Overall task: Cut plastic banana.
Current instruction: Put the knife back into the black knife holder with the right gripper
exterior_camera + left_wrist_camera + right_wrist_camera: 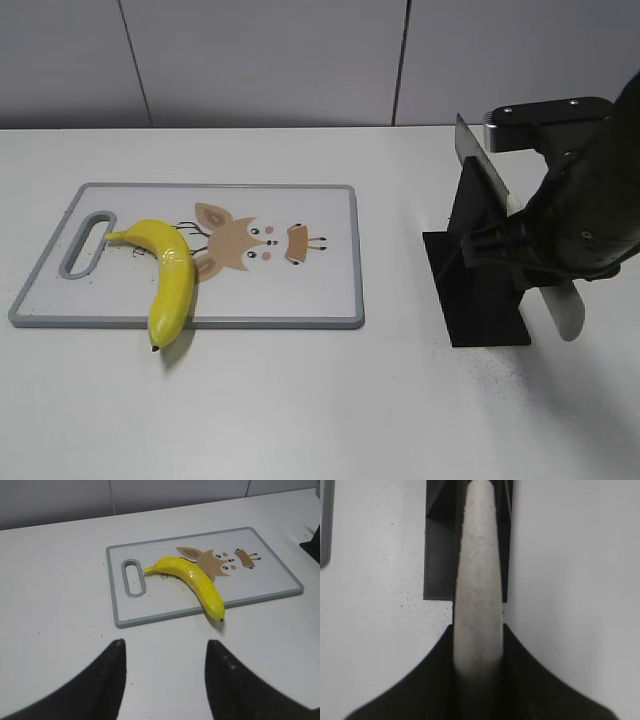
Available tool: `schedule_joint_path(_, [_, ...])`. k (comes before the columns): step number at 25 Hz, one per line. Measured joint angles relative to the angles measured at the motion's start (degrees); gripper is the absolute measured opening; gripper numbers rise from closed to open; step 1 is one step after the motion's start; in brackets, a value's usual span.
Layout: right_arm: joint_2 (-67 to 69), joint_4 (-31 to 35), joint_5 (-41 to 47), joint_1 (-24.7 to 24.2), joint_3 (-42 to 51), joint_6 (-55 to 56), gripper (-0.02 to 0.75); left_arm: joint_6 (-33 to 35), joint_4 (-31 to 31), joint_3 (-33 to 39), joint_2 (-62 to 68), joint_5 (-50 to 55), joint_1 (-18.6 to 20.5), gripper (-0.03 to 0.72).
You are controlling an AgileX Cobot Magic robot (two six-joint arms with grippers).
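Note:
The plastic banana [172, 280] is glossy yellow and curved. It lies on the left part of the cutting board [320, 290], its dark tip hanging over the front rim. In the left wrist view the banana [197, 582] lies on the board [270, 577] beyond my left gripper [165, 647], which is open and empty above the bare table. My right gripper [520, 245] is shut on the pale handle of a knife [482, 165] that sits in a black stand [480, 295]. The right wrist view shows the handle [477, 575] between the jaws [478, 630].
The cutting board has a grey rim, a handle slot [88, 243] at its left end and a deer drawing [250, 243]. The black stand [437, 555] is on the white table right of the board. A grey wall runs behind the table.

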Motion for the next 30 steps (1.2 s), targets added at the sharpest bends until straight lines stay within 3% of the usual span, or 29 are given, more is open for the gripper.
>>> schedule_joint_path(8, [0.85, 0.20, -0.71, 0.00, 0.00, 1.69, 0.197, 0.02, 0.00, 0.00, 0.00, 0.00, 0.00, 0.482])
schedule_joint_path(10, [0.85, -0.14, -1.66, 0.00, 0.00, 1.69, 0.288, -0.11, 0.00, 0.00, 0.00, 0.00, 0.00, 0.482])
schedule_joint_path(13, [0.85, -0.38, -2.46, 0.00, -0.07, 1.69, 0.531, 0.02, 0.00, 0.00, 0.00, 0.00, 0.00, 0.479])
schedule_joint_path(15, [0.85, -0.43, -2.46, 0.00, -0.07, 1.69, 0.627, -0.02, 0.00, 0.00, 0.00, 0.00, 0.00, 0.479])
schedule_joint_path(22, [-2.18, -0.69, -2.41, 0.00, -1.41, 0.66, 0.645, -0.12, 0.00, 0.00, 0.00, -0.11, 0.00, 0.476])
schedule_joint_path(30, [-13.29, 0.76, -1.81, 0.00, -2.42, -9.05, 0.630, 0.01, -0.05, 0.00, 0.00, -0.24, 0.00, 0.473])
